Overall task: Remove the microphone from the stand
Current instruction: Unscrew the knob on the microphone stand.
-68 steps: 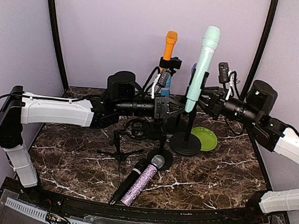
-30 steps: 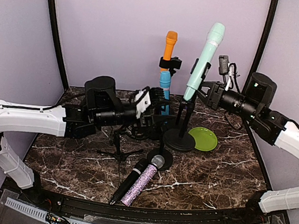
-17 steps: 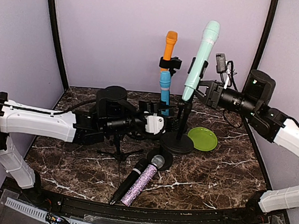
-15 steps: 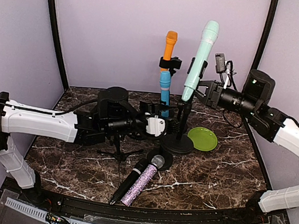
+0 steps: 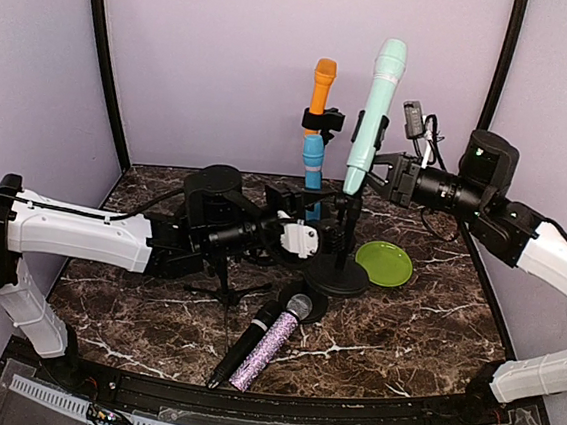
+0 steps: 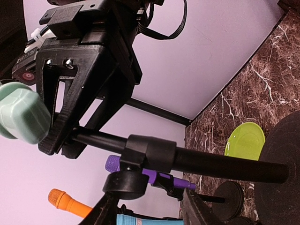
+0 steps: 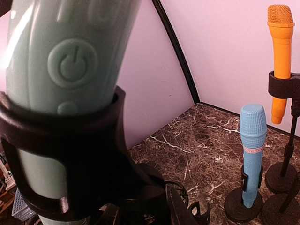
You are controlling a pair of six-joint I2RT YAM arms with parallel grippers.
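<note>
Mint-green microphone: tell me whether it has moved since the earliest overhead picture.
Yes. The mint-green microphone has shifted left, so its head now stands closer to the orange microphone, which has stayed put in its stand.

The mint microphone (image 7: pixel 70 61) runs off the right wrist frame's top; the purple microphone (image 6: pixel 114 163) hides behind the stand pole (image 6: pixel 211 163).

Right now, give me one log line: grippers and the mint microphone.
left gripper: open, beside stand | right gripper: shut on stand below clip | mint microphone: seated in clip | removal: not yet done
</note>
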